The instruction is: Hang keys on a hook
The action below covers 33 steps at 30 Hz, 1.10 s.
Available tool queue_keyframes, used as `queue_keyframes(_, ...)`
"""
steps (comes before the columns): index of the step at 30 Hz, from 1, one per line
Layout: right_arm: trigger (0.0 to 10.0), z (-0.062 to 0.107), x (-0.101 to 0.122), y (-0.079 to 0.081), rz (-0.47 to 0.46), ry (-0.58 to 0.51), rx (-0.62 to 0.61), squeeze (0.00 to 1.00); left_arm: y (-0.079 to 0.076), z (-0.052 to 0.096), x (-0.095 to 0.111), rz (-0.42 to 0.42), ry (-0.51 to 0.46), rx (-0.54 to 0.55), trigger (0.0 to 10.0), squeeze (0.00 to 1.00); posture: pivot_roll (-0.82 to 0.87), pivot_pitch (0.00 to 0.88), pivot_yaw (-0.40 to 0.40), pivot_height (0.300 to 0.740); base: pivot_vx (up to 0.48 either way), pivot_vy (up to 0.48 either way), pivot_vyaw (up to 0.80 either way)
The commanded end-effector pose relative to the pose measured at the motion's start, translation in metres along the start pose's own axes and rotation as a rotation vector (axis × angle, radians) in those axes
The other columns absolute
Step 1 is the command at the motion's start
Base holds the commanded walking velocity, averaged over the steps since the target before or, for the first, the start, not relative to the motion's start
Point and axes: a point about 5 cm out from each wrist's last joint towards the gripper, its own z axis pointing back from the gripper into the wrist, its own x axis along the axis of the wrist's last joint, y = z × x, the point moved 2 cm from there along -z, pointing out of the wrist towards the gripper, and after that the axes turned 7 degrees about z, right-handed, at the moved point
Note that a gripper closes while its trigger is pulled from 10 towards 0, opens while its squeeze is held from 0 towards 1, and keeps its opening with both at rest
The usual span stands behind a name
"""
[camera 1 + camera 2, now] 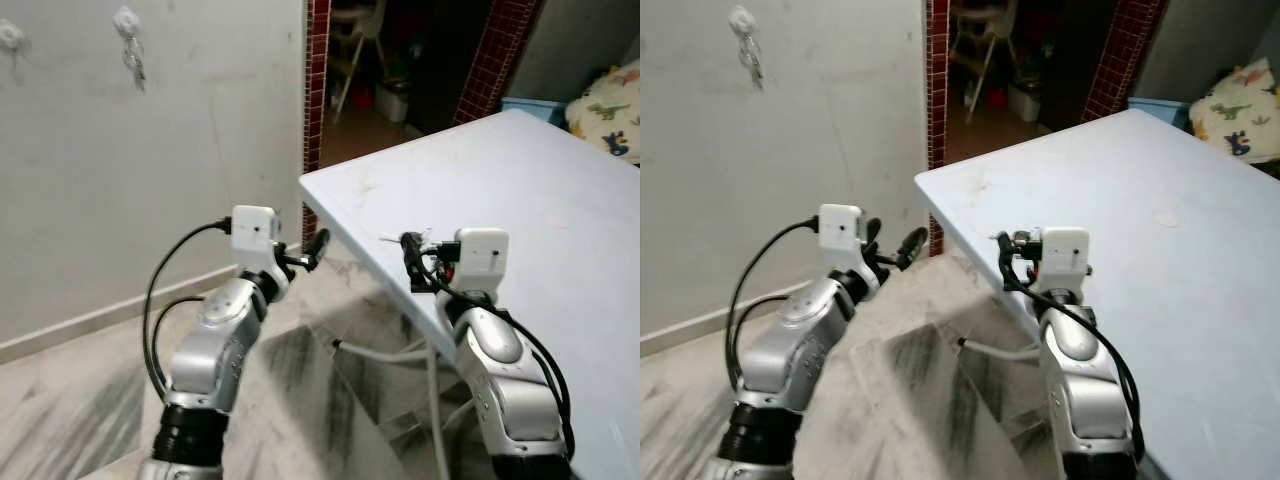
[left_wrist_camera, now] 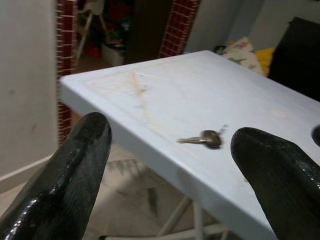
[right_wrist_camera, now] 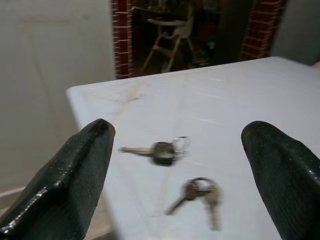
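Right gripper [image 3: 175, 165] is hovering low over the near edge of the pale blue table [image 1: 560, 150], with its two black fingers [image 3: 65, 185] spread wide apart and pinching nothing. Two sets of keys are lying flat on the table straight ahead of it. The nearer one, a pair of keys on a ring [image 3: 200, 195], is lying just in front of the gap between the fingers, with the blades pointing back toward the gripper and a little fanned. The single dark-headed key [image 3: 160, 151] is lying a bit farther, its long axis running across the gripper's line, so the blade is pointing left to the table edge. My judgement is that the coming move is depending on this: the right arm is clearly the nearer one, and it needs only to go forward and down over the ring.

Left gripper [image 2: 170, 165] is also standing open, beside the table corner and off the table, looking across the edge at the dark-headed key [image 2: 205, 139], which is well apart from it.

Both wrist views are showing the keys, while in the head views the right gripper [image 1: 412, 262] and its wrist camera are covering that spot. Only the head views are showing the goal: two white hooks on the grey wall, one hook [image 1: 127, 20] already carrying something that looks like keys, the other hook [image 1: 10, 36] looking bare. They are far to the robot's left and high, well apart from both grippers.
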Motion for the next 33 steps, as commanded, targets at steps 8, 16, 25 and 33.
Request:
queue_keyframes(8, 10.0, -0.002, 0.002, 0.004, -0.005, -0.009, 0.008, 0.00, 0.010, 0.001, 0.006, -0.003, -0.016, 0.042, 10.0, 0.00, 0.09, 0.000, -0.049, 0.740, 0.000, -0.159, 0.00)
queue_keyframes(16, 10.0, -0.003, 0.000, 0.010, -0.018, -0.002, 0.032, 0.00, 0.015, 0.000, 0.008, -0.011, -0.016, 0.062, 10.0, 0.00, 0.10, 0.000, -0.047, 0.740, 0.000, 0.000, 0.00)
queue_keyframes(25, 10.0, -0.008, -0.001, 0.014, -0.030, 0.009, 0.047, 0.00, 0.027, 0.005, -0.009, -0.039, 0.083, 0.071, 10.0, 0.00, 0.11, 0.000, -0.042, 0.740, 0.000, 0.000, 0.00)
queue_keyframes(33, 10.0, -0.014, -0.009, 0.026, -0.036, 0.040, 0.098, 0.00, 0.034, 0.025, -0.027, -0.073, 0.211, 0.017, 10.0, 0.00, 0.14, 0.000, -0.031, 0.740, 0.000, 0.000, 0.00)
